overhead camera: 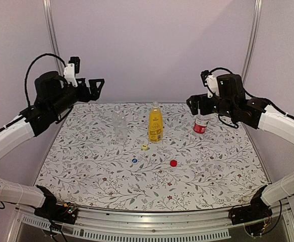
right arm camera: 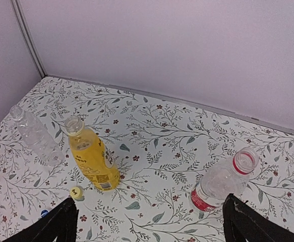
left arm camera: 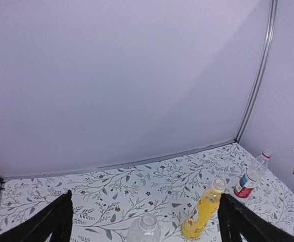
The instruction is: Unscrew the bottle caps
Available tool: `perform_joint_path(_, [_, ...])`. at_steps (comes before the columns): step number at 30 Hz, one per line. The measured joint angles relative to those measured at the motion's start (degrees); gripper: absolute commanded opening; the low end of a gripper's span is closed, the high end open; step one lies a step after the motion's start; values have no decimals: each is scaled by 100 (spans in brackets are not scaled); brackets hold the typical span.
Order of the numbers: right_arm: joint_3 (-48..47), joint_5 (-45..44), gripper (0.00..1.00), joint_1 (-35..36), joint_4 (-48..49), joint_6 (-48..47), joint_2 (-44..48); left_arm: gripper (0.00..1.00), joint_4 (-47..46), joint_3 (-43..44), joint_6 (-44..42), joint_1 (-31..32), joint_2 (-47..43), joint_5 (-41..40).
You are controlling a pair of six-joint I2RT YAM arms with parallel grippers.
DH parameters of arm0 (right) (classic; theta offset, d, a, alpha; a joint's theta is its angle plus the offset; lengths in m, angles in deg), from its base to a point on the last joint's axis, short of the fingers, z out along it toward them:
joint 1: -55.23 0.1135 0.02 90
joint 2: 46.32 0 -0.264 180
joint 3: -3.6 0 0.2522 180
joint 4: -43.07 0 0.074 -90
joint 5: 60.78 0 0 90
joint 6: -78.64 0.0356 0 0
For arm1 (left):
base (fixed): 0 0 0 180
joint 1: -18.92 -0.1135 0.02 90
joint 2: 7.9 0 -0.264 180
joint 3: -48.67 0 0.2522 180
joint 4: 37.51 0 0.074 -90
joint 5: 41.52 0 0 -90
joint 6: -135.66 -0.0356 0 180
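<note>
Three open bottles stand on the floral table: a clear unlabelled one (overhead camera: 119,124), a yellow-orange one (overhead camera: 155,123) and a clear one with a red label (overhead camera: 201,123). They also show in the right wrist view: the clear one (right arm camera: 36,135), the yellow one (right arm camera: 91,160), the red-label one (right arm camera: 222,179). Three caps lie loose in front: yellow (overhead camera: 144,146), blue (overhead camera: 134,161), red (overhead camera: 173,163). My left gripper (overhead camera: 95,85) is open and empty, high at the back left. My right gripper (overhead camera: 193,103) is open and empty, just above and left of the red-label bottle.
The table (overhead camera: 86,166) has a metal front rail and pale lavender back and side walls. The left wrist view shows the yellow bottle (left arm camera: 203,212), the clear bottle's mouth (left arm camera: 145,224) and the red-label bottle (left arm camera: 251,175).
</note>
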State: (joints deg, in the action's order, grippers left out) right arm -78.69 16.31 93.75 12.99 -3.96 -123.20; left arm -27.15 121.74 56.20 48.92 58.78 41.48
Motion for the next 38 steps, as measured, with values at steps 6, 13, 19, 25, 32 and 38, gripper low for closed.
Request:
perform_joint_path(6, [-42,-800,99,-481,-85,162,553,100,472,463,-197,-345,-249,184])
perform_joint_path(13, [20,-1344,99,-750,236,-306,1401,100,660,232,-442,-592,-385,297])
perform_joint_path(19, [544,-1307,99,-750,490,-730,2002,100,518,-407,-763,-592,-901,282])
perform_joint_path(25, [927,-1202,99,-750,758,-892,2400,100,264,-597,-894,-619,-1115,195])
perform_joint_path(32, [1005,-1180,99,-750,1001,-935,2376,100,199,-798,-933,-656,-1139,118])
perform_joint_path(38, [1010,-1180,99,-750,1027,-942,2210,100,186,-828,-975,-664,-1193,76])
